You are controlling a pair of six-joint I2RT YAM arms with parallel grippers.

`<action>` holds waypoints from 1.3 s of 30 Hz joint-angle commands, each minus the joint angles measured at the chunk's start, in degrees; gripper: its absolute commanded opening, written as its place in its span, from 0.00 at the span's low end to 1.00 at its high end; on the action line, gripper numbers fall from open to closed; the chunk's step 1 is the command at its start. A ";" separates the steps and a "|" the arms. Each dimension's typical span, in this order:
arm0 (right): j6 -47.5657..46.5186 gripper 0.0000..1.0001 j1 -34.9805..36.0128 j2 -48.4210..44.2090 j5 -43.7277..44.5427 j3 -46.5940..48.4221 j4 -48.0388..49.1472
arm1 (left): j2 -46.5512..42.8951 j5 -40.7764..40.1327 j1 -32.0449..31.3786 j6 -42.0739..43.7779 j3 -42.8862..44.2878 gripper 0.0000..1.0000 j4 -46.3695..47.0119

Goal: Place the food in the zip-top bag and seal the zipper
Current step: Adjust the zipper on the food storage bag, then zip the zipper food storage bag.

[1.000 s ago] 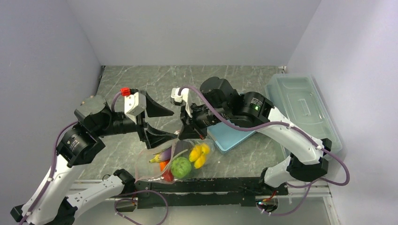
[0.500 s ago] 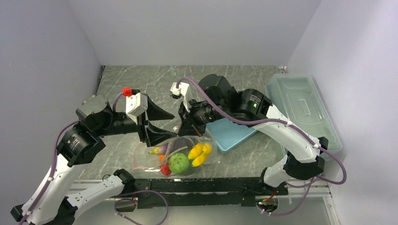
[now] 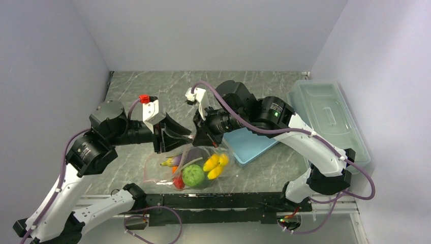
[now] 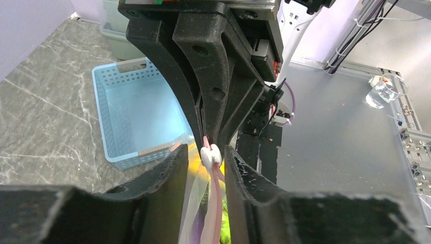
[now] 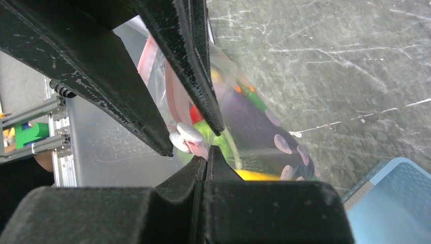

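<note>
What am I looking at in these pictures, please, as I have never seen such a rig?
These are two robot arms bolted at the near edge of a table. The wide picture comes from a fixed camera above and behind them; the other two come from a camera on each wrist, so each shows its own fingers up close. From the right hand hangs a clear bag holding toy food, such as a yellow banana bunch and a round green piece; on the table lie a light-blue basket and a clear lidded box. The right hand is shut on the bag's pink zipper. The left hand is open, its fingers either side of the white slider.
</note>
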 commanded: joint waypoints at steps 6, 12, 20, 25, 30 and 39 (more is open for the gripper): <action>1.91 0.00 0.06 -0.59 2.08 3.01 2.32 | 0.75 0.07 -0.16 1.60 -0.17 0.14 -1.45; 2.07 0.00 0.02 -0.63 2.23 3.03 2.54 | 1.02 0.45 -0.22 1.60 -0.12 0.00 -1.40; 2.51 0.00 0.06 -1.95 4.13 2.50 4.38 | 1.14 2.00 -0.17 1.60 -0.11 0.00 -1.64; 2.55 0.00 0.06 -3.51 6.09 2.28 6.02 | 1.03 2.27 -0.19 1.60 -0.46 0.00 -2.03; 2.18 0.00 -0.03 -5.13 7.12 1.77 7.51 | 0.71 1.29 -0.21 1.60 -0.72 0.00 -2.81; 2.27 0.00 -0.05 -9.70 10.94 -1.13 11.90 | -0.31 -0.51 -0.21 3.95 -0.87 0.00 -4.46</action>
